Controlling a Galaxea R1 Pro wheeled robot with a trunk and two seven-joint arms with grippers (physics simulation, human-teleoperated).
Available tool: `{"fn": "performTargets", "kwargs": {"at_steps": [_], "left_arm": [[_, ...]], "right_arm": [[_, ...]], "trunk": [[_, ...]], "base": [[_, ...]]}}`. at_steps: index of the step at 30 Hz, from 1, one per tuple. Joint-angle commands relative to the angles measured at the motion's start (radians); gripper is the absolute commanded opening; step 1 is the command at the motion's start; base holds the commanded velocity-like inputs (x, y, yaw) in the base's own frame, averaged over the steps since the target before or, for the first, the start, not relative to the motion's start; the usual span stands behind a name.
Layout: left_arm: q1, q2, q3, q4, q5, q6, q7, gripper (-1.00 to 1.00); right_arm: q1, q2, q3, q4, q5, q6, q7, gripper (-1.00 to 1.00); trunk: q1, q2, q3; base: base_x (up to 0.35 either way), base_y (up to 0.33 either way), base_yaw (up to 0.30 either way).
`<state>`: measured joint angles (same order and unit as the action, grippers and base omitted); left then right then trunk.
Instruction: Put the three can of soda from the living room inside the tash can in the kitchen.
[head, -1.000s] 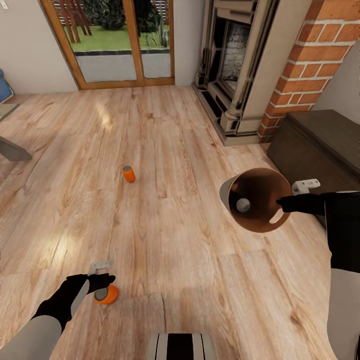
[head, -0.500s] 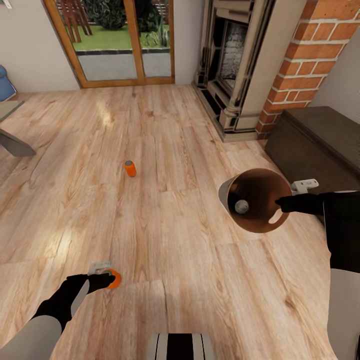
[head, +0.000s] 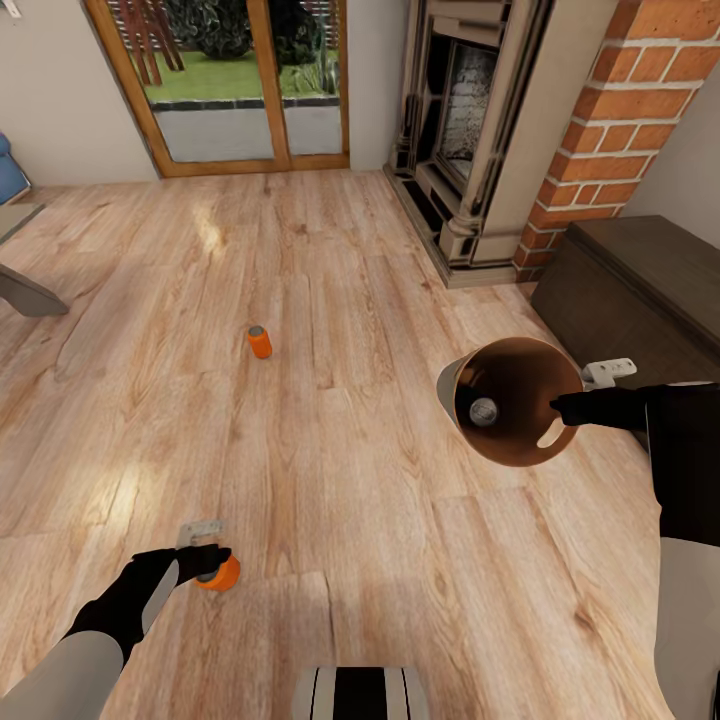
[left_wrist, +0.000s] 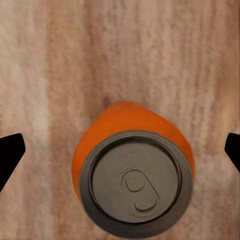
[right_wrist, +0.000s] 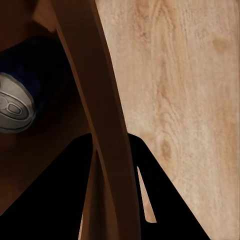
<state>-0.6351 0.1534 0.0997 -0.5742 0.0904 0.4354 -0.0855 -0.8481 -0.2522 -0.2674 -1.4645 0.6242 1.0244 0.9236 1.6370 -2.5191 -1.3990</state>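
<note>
Left wrist view: left gripper (left_wrist: 120, 150) stands open astride an upright orange can (left_wrist: 134, 170) on the floor. Off-centre closing risks tipping it. Right gripper (head: 560, 408) clamps the bin (head: 512, 400) rim; tilting could spill the blue can (right_wrist: 20, 95).

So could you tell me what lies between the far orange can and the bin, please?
Just bare wood floor between the far can and the bin, per the head view.

Home living room: brick fireplace (head: 480, 130), glass doors (head: 245, 85).
</note>
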Motion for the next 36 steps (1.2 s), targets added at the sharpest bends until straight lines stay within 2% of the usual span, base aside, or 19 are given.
{"fn": "performTargets", "kwargs": {"at_steps": [1,5,15,31,34,35,36], "left_arm": [[0.000,-0.001,0.000,0.000,0.000,-0.003,0.000,1.00],[0.000,-0.001,0.001,-0.001,0.000,-0.007,0.000,1.00],[0.000,0.000,0.002,0.003,0.000,-0.006,-0.002,1.00],[0.000,0.000,0.001,0.003,0.000,-0.005,-0.002,1.00],[0.000,0.000,0.001,0.003,0.000,-0.006,-0.002,1.00],[0.000,0.000,0.001,0.003,0.000,-0.006,-0.003,-1.00],[0.000,0.000,0.001,0.003,0.000,-0.007,-0.003,-1.00]], "right_arm": [[0.000,0.000,0.001,0.000,-0.015,0.005,0.000,-1.00],[0.000,0.001,0.002,0.000,-0.015,0.005,0.000,-1.00],[0.000,0.001,0.002,0.000,-0.015,0.005,0.000,-1.00],[0.000,0.002,0.003,0.000,-0.014,0.005,0.000,-1.00],[0.000,0.002,0.013,0.000,-0.015,0.005,0.000,-1.00],[0.000,0.001,0.018,0.000,-0.015,0.005,0.000,-1.00],[0.000,0.001,0.020,0.000,-0.015,0.005,0.000,-1.00]], "trunk": [[0.000,0.000,0.000],[0.000,0.000,0.000],[0.004,-0.002,-0.039],[0.005,-0.003,-0.042],[0.005,-0.003,-0.042],[0.005,-0.003,-0.042],[0.005,-0.003,-0.042]], "base": [[0.034,0.000,0.000],[0.013,0.000,0.000],[0.002,0.000,0.000],[0.000,0.000,0.000],[0.000,0.000,0.000],[0.000,0.000,0.000],[0.000,0.000,0.000]]}}
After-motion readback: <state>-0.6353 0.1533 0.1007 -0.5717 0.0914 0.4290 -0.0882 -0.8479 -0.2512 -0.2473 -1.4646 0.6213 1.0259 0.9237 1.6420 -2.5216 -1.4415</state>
